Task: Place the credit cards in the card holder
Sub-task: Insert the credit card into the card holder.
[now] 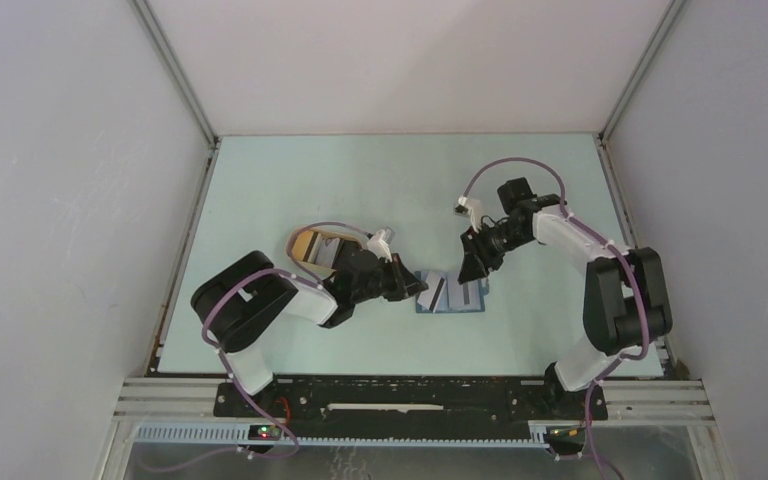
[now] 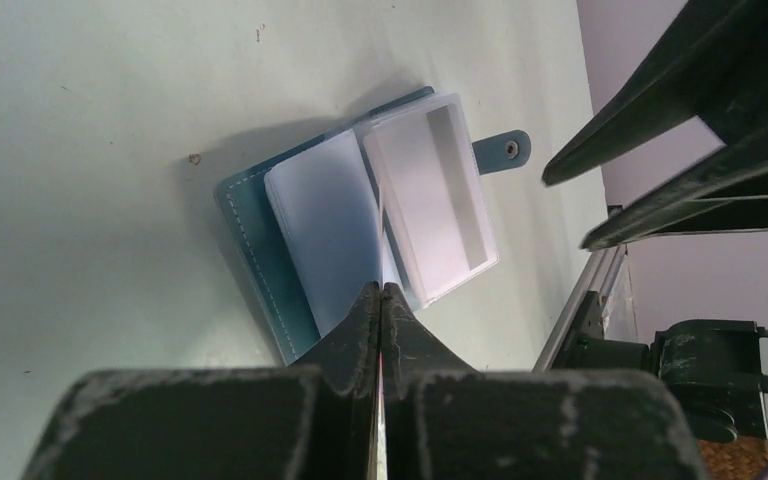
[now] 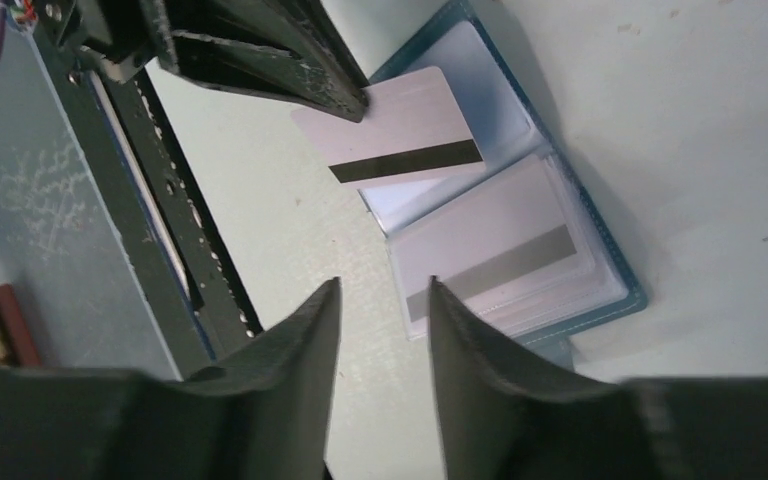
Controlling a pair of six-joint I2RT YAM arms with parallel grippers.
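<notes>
Over the pale green table (image 1: 360, 180), near its front edge, the right gripper (image 3: 382, 290) hangs empty with jaws partly apart; the left gripper (image 2: 381, 290), clamped shut, pinches a striped credit card (image 3: 400, 130) by one long edge. Beneath both lies the teal card holder (image 2: 250, 245), opened flat. A second card (image 3: 490, 262) seems sleeved inside it.

The card holder (image 1: 452, 297) lies open on the table (image 1: 360, 180), right in front of the left pincer (image 1: 420, 287) and just under the right pincer (image 3: 385, 290). One card (image 3: 400, 135) sits between the left pincer's tips, over the holder's nearer leaf. A second card (image 3: 488, 262) lies in the far leaf's sleeve, on the right pincer's side. The tray (image 1: 307, 243) sits behind the left pincer, beside its arm.
</notes>
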